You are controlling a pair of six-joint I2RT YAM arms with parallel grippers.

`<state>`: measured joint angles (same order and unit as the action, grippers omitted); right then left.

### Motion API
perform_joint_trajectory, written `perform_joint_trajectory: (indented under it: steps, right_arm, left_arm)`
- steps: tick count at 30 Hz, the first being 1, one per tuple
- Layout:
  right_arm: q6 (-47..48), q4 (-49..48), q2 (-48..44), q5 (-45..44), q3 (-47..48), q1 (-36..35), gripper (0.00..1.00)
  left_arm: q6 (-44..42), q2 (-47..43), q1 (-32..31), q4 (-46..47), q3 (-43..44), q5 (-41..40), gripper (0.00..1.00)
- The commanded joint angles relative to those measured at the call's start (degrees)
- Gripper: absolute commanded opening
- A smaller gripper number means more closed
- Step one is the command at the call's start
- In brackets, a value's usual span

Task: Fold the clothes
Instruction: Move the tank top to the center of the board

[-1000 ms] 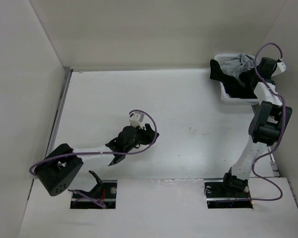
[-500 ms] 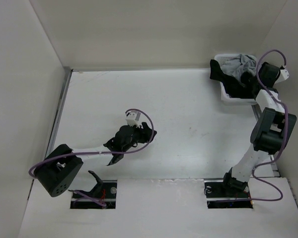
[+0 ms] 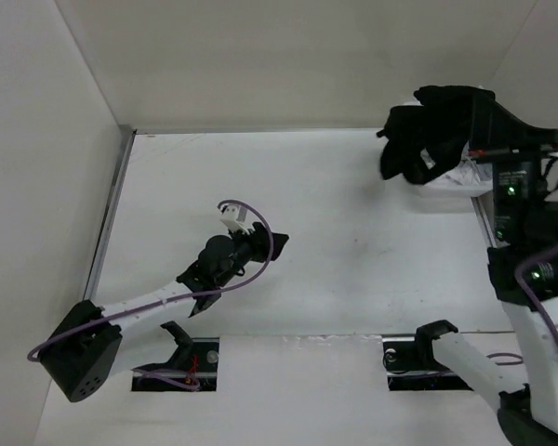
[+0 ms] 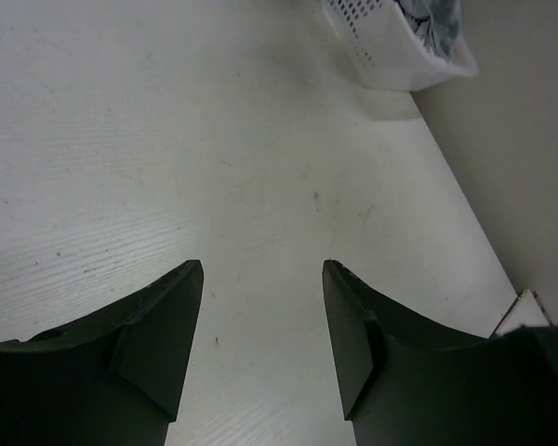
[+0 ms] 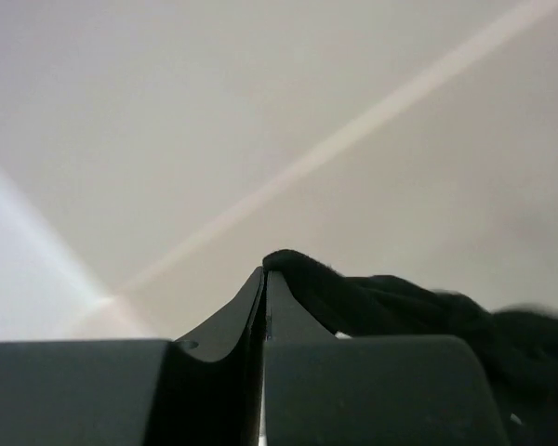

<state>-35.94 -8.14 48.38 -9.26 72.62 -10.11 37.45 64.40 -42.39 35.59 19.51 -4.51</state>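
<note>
The right tool (image 5: pixel 264 279), closed on the plain black soft fabric garment (image 3: pixel 418 139), should lift it clear; the left tool (image 4: pixel 261 271) is half open, empty.

white table (image 3: pixel 353 195), plain beige walls (image 3: pixel 260 65) l, r & back; even light

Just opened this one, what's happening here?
The right gripper is shut on a black shirt, holding it bunched in the air above the white basket at the table's far right corner. The left gripper hovers open over the middle of the table, holding nothing. No folding has begun yet.
</note>
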Motion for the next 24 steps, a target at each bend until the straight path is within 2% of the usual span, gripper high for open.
perform_joint_trajectory:
  steps: [1, 6, 8, 9, 13, 16, 18, 21, 24]
  right_arm:
    - [5.2, -0.2, -0.8, -2.2, 8.0, -12.7, 0.00]
    - [16.8, -0.9, 2.5, -10.3, 14.8, -35.3, 0.01]
    - [20.3, -2.0, 5.1, -13.5, 15.2, -40.5, 0.02]
    - [20.8, -2.1, 6.7, -14.0, 15.1, -40.7, 0.02]
    - [15.8, -2.8, 13.2, -10.2, 9.7, -34.7, 0.02]
    - [7.2, -7.7, 19.9, -2.7, 2.8, -27.1, 0.02]
    - [2.2, -10.3, 26.4, 1.8, 1.6, -23.7, 0.02]
    - [-2.7, -12.1, 42.0, 9.1, 8.7, -19.7, 0.02]
    - [-6.1, -10.1, 59.3, 14.0, 25.3, -16.0, 0.02]
  left_arm:
    - [0.8, -6.5, 1.1, -2.5, 0.8, -2.0, 0.52]
    - [1.0, -15.5, 4.6, -9.5, 1.4, -4.4, 0.52]
    - [1.6, -18.7, 6.3, -11.9, 1.4, -4.7, 0.52]
    - [1.8, -19.9, 7.2, -12.8, 1.4, -4.8, 0.52]
    - [3.2, -21.7, 9.6, -14.9, 0.4, -5.2, 0.52]
    - [3.2, -19.9, 11.4, -15.6, -0.5, -5.4, 0.52]
    - [3.6, -17.7, 12.5, -15.6, -0.6, -5.1, 0.52]
    - [3.9, -14.1, 13.1, -15.6, 0.0, -4.9, 0.52]
    - [3.4, -11.5, 12.7, -15.6, 0.6, -5.3, 0.51]
